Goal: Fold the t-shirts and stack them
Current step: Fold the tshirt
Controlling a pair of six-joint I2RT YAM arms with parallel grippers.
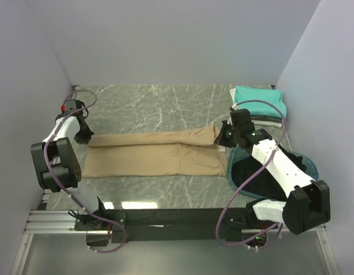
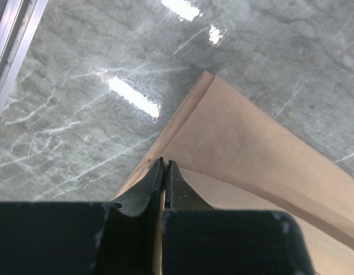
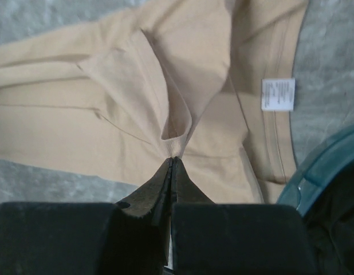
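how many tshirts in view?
3: teal t-shirt folded far right, on a white t-shirt; black t-shirt in the basin. More may be hidden underneath.

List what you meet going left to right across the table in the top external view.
left gripper → tan trousers → right gripper → teal basin. The folded stack at the far right overlaps the basin's span, so it is left out.
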